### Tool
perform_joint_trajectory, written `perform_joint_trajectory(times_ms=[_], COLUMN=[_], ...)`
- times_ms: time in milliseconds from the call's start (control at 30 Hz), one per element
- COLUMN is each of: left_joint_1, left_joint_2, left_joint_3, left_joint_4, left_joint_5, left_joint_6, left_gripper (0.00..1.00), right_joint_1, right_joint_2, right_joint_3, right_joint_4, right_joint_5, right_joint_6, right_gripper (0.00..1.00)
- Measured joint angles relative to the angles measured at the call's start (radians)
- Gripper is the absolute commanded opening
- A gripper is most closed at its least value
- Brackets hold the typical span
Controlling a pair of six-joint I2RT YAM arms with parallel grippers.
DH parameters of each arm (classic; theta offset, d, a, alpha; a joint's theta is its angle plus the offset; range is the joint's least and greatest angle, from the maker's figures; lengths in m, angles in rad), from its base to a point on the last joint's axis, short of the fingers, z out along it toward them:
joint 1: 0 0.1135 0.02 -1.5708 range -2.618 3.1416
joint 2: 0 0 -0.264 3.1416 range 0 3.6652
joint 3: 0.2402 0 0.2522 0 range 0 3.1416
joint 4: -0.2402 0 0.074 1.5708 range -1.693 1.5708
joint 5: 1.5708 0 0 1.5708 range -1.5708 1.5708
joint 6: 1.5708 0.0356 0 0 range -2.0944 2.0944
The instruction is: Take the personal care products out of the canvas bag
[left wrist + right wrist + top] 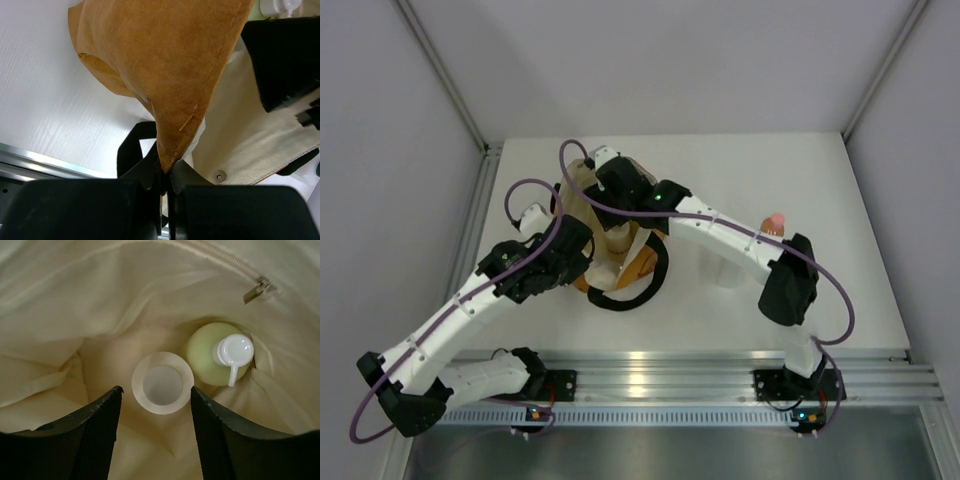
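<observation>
The canvas bag (610, 240) stands mid-table, tan outside (165, 65) and cream inside (100, 305). My left gripper (165, 175) is shut on a corner of its tan fabric and holds it up. My right gripper (156, 390) is inside the bag, open. At the bottom of the bag, a beige squat bottle (162, 382) sits between and beyond its fingertips (112, 400), untouched. A pale green bottle (207, 360) with a white cap stands just right of it. An orange bottle with a pink cap (775, 222) stands on the table behind the right forearm.
A black strap handle (630, 295) loops on the table in front of the bag. A zipper pull (257, 290) hangs from the lining. The metal rail (700, 365) runs along the near edge, and enclosure walls stand on both sides.
</observation>
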Motion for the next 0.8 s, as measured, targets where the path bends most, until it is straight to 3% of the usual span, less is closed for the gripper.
perform_joint_trajectory(times_ms=[567, 700, 800], left_joint_1=[0.0, 0.0, 0.0], left_joint_2=[0.011, 0.011, 0.013], left_joint_3=[-0.002, -0.002, -0.002], left_joint_4=[0.005, 0.006, 0.006], left_joint_5=[0.0, 0.0, 0.0], left_joint_6=[0.018, 0.023, 0.027], left_gripper=[0.0, 0.0, 0.0], right_joint_1=[-0.003, -0.008, -0.014], right_joint_2=[0.15, 0.16, 0.16], right_joint_3=[0.045, 0.045, 0.049], right_joint_4=[-0.057, -0.053, -0.055], right_joint_5=[0.045, 0.039, 0.037], right_joint_6=[0.06, 0.075, 0.08], right_gripper=[0.56, 0.45, 0.23])
